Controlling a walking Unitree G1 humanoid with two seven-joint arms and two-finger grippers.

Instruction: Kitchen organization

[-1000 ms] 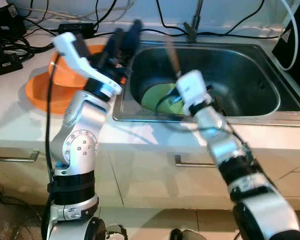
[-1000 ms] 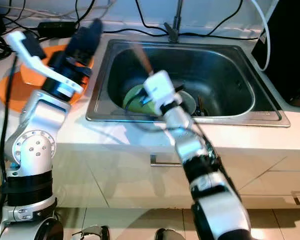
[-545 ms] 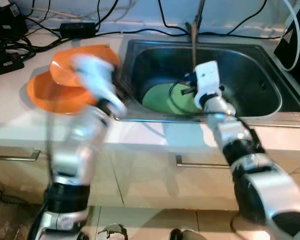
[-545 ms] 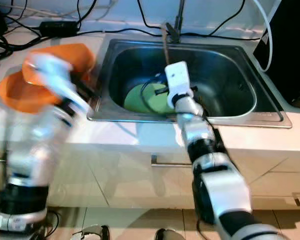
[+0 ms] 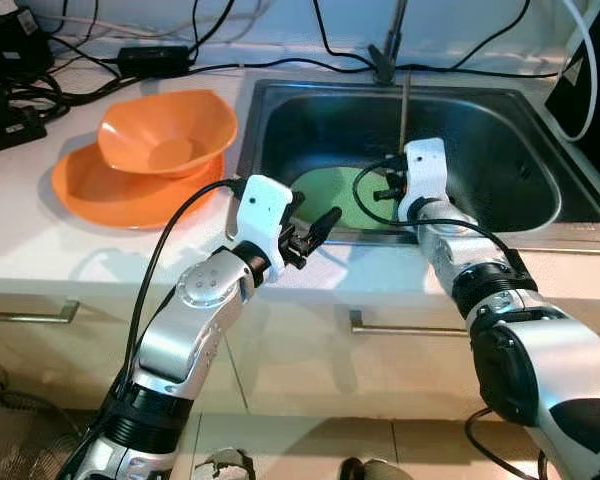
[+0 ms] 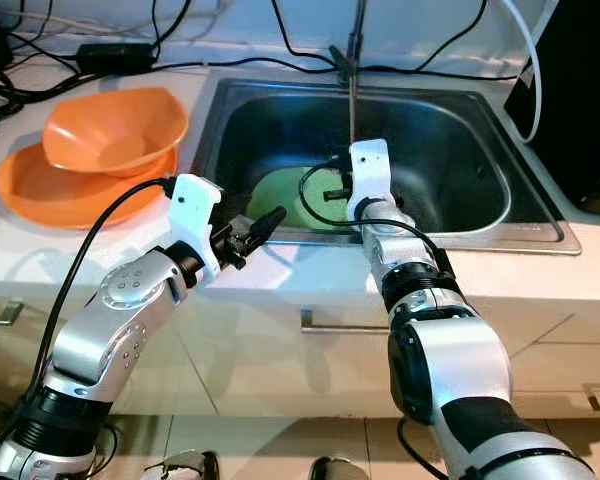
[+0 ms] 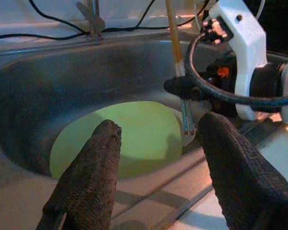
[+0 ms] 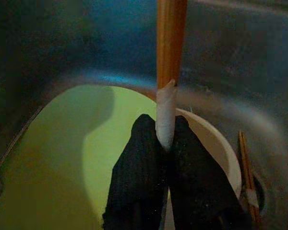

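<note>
My right gripper [image 8: 162, 128] hangs inside the steel sink [image 5: 500, 130], shut on a pair of wooden chopsticks [image 5: 404, 108] with white tips. They stand nearly upright, rising toward the faucet. Under the gripper lie a lime green plate [image 5: 332, 196] and, beside it, a white bowl [image 8: 217, 149]. More chopsticks [image 8: 245, 162] rest near the drain. My left gripper [image 5: 316, 226] is open, its fingers [image 7: 93, 163] spread and holding nothing, over the sink's front rim and pointing at the green plate [image 7: 120, 136].
An orange bowl [image 5: 166, 134] sits on an orange plate [image 5: 108, 194] on the white counter left of the sink. Black cables and a power strip [image 5: 154, 58] run along the back wall. Drawer handles [image 5: 380, 326] line the cabinet front below.
My left arm swung down from above the orange bowl to the sink's front rim. My right gripper straightened the chopsticks to nearly upright and shifted slightly right.
</note>
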